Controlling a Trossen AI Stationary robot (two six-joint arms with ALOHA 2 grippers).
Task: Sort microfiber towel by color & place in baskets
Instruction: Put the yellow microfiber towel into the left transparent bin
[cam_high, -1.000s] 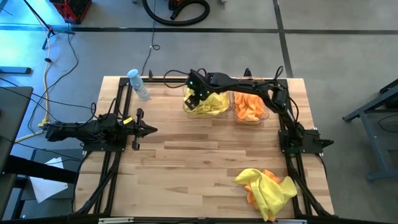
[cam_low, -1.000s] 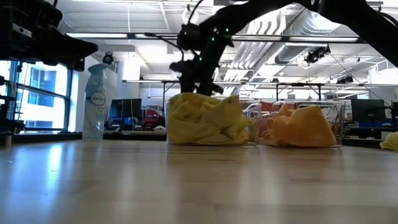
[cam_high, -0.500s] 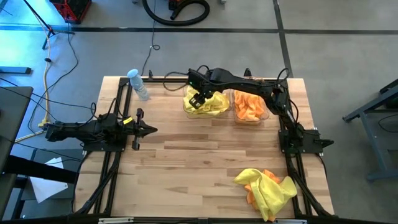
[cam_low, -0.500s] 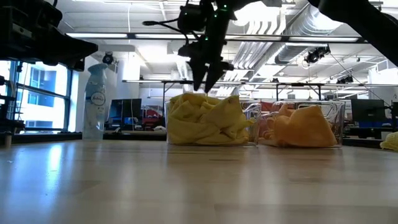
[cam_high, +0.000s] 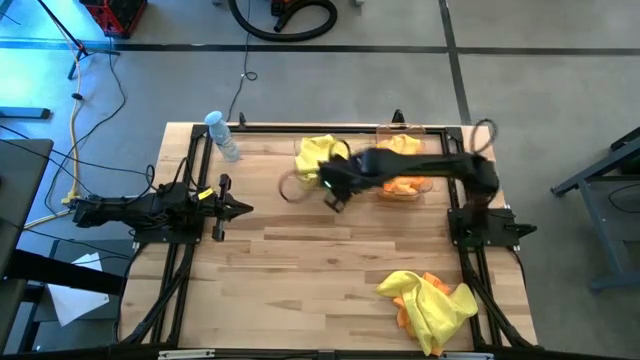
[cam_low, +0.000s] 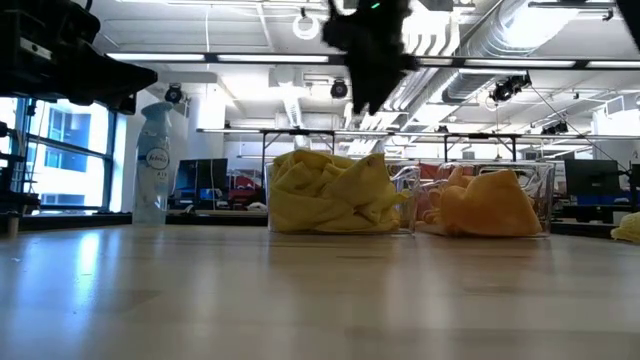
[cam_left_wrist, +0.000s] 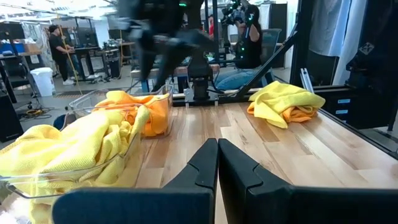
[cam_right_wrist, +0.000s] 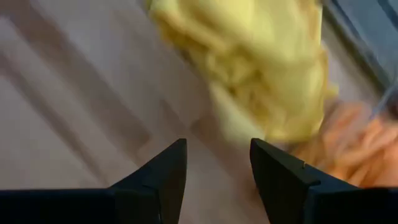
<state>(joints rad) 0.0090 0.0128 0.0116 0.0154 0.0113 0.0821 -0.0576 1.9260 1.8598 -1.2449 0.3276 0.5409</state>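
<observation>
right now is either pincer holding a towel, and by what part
Nothing is held. The right pincer is open and empty above the table near the yellow towels' basket; the left pincer is shut on nothing at the table's left.

We see two baskets side by side at the far edge of the table (cam_high: 300, 260): the left basket (cam_low: 335, 222) holds a heap of towels (cam_high: 315, 155), and the right basket (cam_low: 540, 180) just beside it holds another heap (cam_low: 485, 205). A spray bottle (cam_high: 222, 135) stands at the far left corner. A loose pile of towels (cam_high: 430, 300) lies near the front right corner, well apart from the baskets. The right gripper (cam_high: 333, 195) hangs above the table just in front of the left basket; the left gripper (cam_high: 240, 209) sits at the left side.
</observation>
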